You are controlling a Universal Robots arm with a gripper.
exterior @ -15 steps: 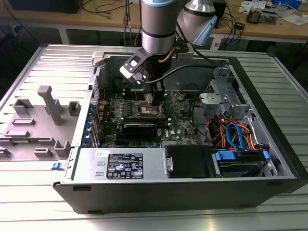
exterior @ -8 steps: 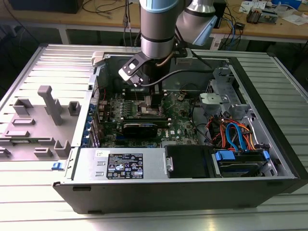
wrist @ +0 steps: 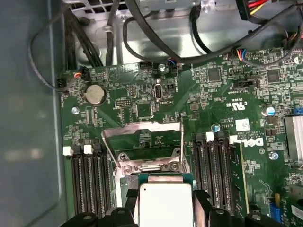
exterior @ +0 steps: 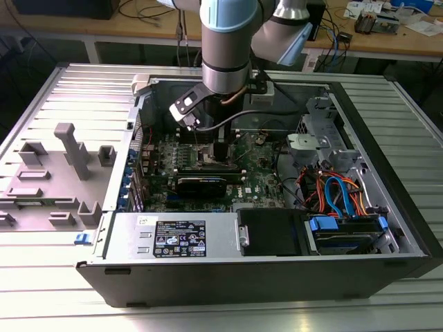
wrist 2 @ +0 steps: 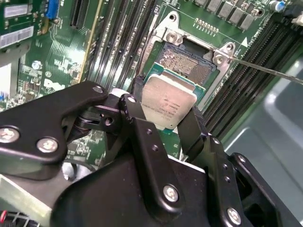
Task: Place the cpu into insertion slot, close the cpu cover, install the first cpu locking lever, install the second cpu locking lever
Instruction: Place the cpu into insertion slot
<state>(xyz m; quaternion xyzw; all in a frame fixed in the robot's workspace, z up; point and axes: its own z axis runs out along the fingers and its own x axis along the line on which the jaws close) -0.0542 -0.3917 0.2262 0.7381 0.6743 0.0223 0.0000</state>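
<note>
My gripper (wrist 2: 165, 112) is shut on the cpu (wrist 2: 168, 103), a flat square chip with a dull grey top, its black fingers (wrist 2: 135, 106) pressing on two opposite edges. The cpu hangs just over the insertion slot (wrist 2: 187, 64), whose silvery rim and dark pin field show past the chip's far edge. In the first wrist view the cpu (wrist: 163, 203) sits between the fingers, and the cpu cover (wrist: 142, 126) stands swung up and open behind the socket. A thin locking lever (wrist 2: 265, 71) sticks out from one socket corner. In the exterior view the gripper (exterior: 220, 149) reaches down into the open computer case.
Long black memory slots (wrist: 87, 179) flank the socket on both sides. A black graphics card (exterior: 201, 185) lies just in front of the gripper. The power supply (exterior: 173, 238), drive bay and coloured cables (exterior: 332, 194) fill the case's front and right. Grey fixtures (exterior: 69, 149) stand outside at left.
</note>
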